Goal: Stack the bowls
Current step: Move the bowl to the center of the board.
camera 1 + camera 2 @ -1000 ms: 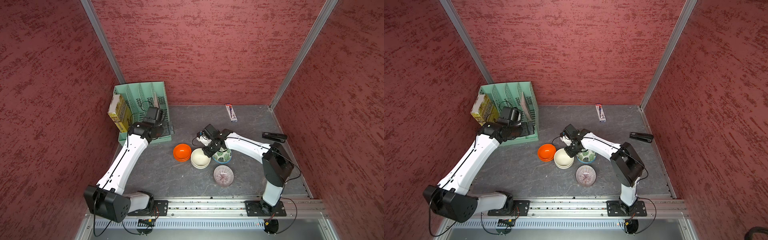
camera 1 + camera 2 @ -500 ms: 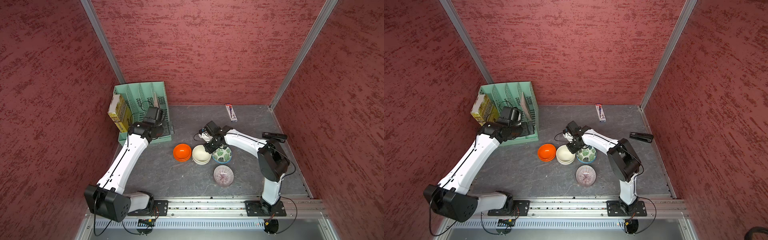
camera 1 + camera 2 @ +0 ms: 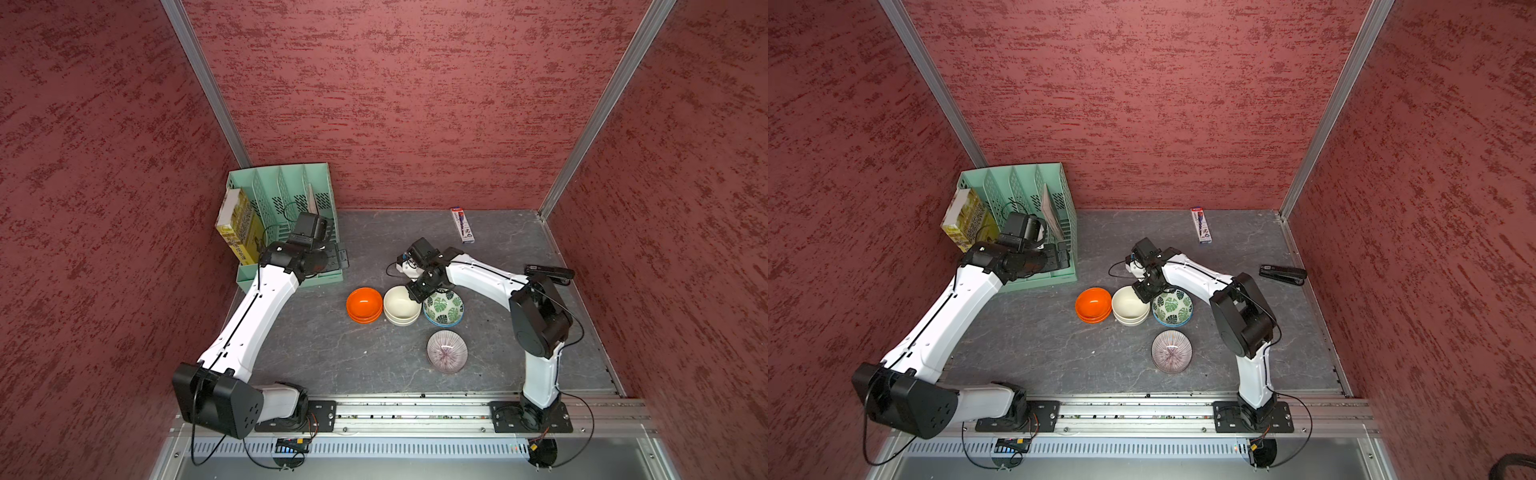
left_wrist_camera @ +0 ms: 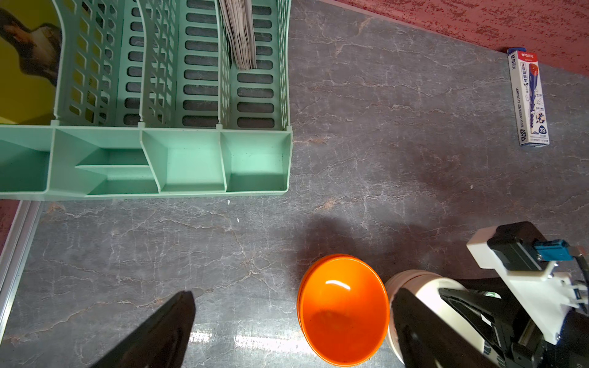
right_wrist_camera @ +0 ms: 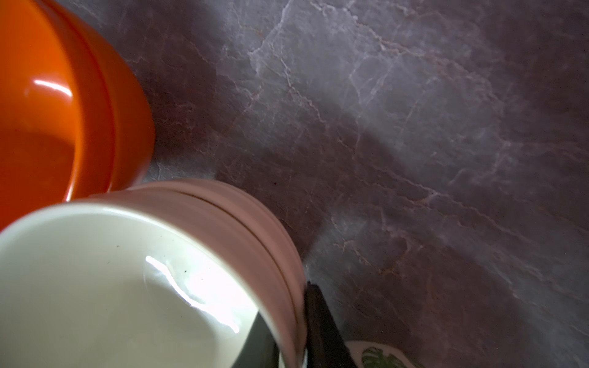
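A: Where's the right gripper (image 3: 417,291)?
B: Pinched on the rim of the top cream bowl (image 3: 400,304), 1 finger inside, 1 outside. That bowl sits nested in a 2nd cream bowl (image 3: 401,321), between the orange bowls (image 3: 364,304) and the leaf-print bowl (image 3: 444,308).
A: And the left gripper (image 4: 294,294)?
B: Spread wide, holding nothing, above the table (image 4: 382,159) near the green organizer (image 4: 159,159).
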Available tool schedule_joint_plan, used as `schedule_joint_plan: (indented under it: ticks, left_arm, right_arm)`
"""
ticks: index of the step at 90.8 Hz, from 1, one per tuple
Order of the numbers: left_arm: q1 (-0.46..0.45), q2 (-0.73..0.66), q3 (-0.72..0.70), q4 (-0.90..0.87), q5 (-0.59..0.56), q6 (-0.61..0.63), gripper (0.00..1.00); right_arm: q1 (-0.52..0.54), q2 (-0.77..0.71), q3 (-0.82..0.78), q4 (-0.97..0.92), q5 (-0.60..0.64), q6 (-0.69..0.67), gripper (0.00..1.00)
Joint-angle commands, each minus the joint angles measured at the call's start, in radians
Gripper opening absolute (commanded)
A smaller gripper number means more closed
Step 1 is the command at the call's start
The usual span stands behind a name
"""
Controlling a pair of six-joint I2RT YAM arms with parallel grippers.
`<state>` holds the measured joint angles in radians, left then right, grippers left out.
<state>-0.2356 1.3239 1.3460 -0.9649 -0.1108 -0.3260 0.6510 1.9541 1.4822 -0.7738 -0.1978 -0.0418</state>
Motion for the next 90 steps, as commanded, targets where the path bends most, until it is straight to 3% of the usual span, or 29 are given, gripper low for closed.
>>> schedule_joint_plan:
  ticks: [1, 28, 61, 90]
  left_arm:
    - [0.012, 0.01, 0.002, 0.025, 0.005, 0.014, 1.0]
    - [0.016, 0.008, -0.002, 0.026, 0.009, 0.014, 1.0]
    - [0.02, 0.006, -0.005, 0.025, 0.01, 0.014, 1.0]
    - [0.021, 0.006, 0.002, 0.024, 0.028, 0.019, 1.0]
  right_arm:
    - [-0.016, 0.001, 0.043, 0.008, -0.012, -0.011, 0.13]
    - [-0.025, 0.009, 0.05, 0.011, -0.01, -0.006, 0.14]
    - [-0.025, 0.011, 0.049, 0.027, -0.012, -0.003, 0.29]
    - [-0.033, -0.069, 0.035, 0.046, 0.009, 0.025, 0.57]
